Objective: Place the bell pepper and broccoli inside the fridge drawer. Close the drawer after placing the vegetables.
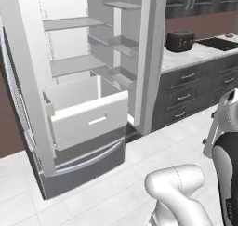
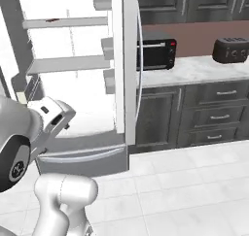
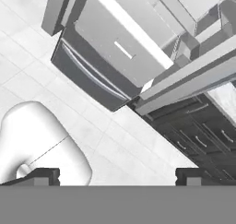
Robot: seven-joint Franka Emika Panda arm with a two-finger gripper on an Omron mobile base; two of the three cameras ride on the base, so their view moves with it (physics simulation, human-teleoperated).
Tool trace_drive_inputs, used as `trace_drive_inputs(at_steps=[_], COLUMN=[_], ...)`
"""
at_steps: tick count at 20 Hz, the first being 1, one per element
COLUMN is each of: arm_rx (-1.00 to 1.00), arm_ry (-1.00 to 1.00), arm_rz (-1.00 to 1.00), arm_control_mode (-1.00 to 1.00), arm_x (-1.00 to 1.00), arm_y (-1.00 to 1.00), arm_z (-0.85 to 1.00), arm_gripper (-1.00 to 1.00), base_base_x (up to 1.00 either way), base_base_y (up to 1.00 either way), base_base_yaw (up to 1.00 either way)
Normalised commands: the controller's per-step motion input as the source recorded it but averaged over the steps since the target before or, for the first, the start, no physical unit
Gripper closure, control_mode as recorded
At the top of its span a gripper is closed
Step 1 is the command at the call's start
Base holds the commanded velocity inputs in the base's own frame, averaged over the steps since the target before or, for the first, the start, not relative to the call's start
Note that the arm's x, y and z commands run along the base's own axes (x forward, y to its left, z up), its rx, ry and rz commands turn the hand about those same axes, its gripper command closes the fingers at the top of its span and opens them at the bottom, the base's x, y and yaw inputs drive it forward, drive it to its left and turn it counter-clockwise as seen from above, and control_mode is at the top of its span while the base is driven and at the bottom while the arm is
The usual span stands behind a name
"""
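Spread wide with nothing between them, the jaws hang above the pale tiled floor (hand view, rolled). Beyond them the fridge drawer stands pulled out of the open fridge, its handle slot facing forward, above a grey drawer.

A white tiled floor runs up to dark grey base cabinets with bar-handled drawers, topped by a pale marbled counter. Behind it the wall is reddish brown, with dark upper cabinets above. On the counter stand a black toaster oven and a dark toaster, well apart
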Motion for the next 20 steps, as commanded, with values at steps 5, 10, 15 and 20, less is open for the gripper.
trace_drive_inputs(at_steps=[5, 10, 15, 20], arm_rx=[0.00, 0.00, 0.00, 0.00], arm_ry=[0.00, 0.00, 0.00, 0.00], arm_rz=[0.00, 0.00, 0.00, 0.00], arm_control_mode=[1.00, 1.00, 1.00, 1.00], arm_x=[0.00, 0.00, 0.00, 0.00], arm_y=[0.00, 0.00, 0.00, 0.00], arm_z=[0.00, 0.00, 0.00, 0.00], arm_gripper=[-1.00, -1.00, -1.00, -1.00], base_base_x=[0.00, 0.58, 0.86, 0.82], base_base_y=[-0.18, -0.30, -0.45, -0.62], base_base_yaw=[-0.74, -0.53, -0.17, 0.00])
